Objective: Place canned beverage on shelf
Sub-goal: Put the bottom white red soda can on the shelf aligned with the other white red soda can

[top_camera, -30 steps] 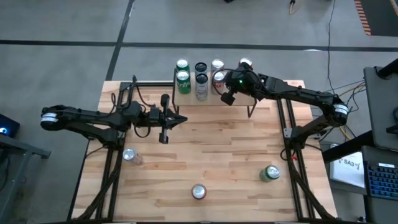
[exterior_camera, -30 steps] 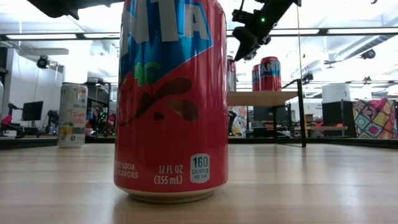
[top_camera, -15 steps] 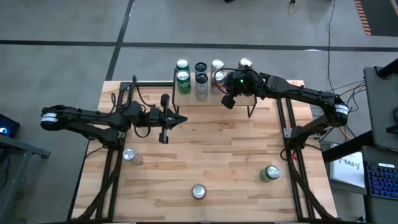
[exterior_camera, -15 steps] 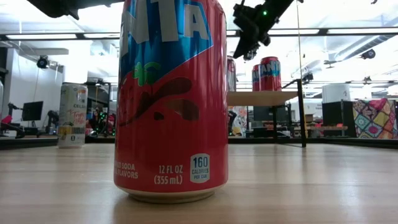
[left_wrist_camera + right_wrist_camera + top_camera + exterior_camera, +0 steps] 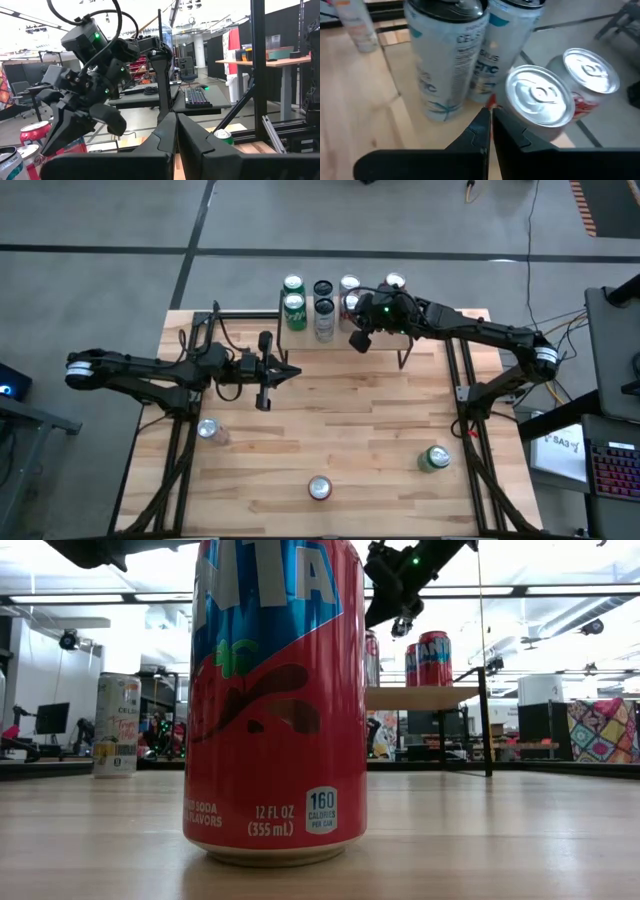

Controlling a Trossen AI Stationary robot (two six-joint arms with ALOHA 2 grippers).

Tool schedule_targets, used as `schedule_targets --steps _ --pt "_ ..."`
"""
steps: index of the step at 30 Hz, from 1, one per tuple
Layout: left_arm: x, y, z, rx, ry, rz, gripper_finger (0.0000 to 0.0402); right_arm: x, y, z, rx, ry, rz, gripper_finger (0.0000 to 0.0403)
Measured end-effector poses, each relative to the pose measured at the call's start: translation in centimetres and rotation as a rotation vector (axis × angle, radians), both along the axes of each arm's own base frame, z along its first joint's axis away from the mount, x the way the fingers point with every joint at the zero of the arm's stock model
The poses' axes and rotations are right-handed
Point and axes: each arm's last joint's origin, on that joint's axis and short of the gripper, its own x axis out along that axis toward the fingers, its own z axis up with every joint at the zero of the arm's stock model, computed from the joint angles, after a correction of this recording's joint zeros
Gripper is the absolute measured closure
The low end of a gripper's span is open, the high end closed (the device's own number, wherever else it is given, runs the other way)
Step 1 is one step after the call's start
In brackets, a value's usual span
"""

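Observation:
The shelf (image 5: 306, 336) stands at the table's far edge and carries several upright cans: green (image 5: 295, 311), tall white (image 5: 445, 65) and red with silver tops (image 5: 539, 96). Three more cans stand on the tabletop: a red one (image 5: 319, 488) close to the low camera (image 5: 275, 700), a green one (image 5: 433, 458) and a pale one (image 5: 208, 429). My right gripper (image 5: 357, 341) is shut and empty. It hovers above the shelf's near edge, slanting down toward the red cans; the low view shows it (image 5: 375, 618) higher than their tops. My left gripper (image 5: 291, 370) is shut and empty, held level over the table's middle left.
The shelf's thin black legs (image 5: 487, 720) stand on the tabletop. Black frame rails (image 5: 178, 450) run along the table's left and right sides. Bare wood (image 5: 350, 420) lies between the shelf and the three loose cans.
My right gripper has rolled and swung its shut fingers a little toward the table's left above the shelf's near edge, rising slightly in the low view. No can has moved.

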Motion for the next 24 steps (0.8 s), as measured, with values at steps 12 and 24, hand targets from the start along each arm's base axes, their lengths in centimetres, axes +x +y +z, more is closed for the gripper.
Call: schedule_targets --steps 12,24 --pt "0.0 0.0 0.0 0.0 0.0 0.0 0.0402 -0.05 -0.16 -0.13 -0.03 0.023 -0.049 0.0394" --pt "0.0 0.0 -0.01 0.0 0.001 0.0 0.0402 -0.17 -0.22 -0.21 -0.043 0.041 -0.076 0.0394"
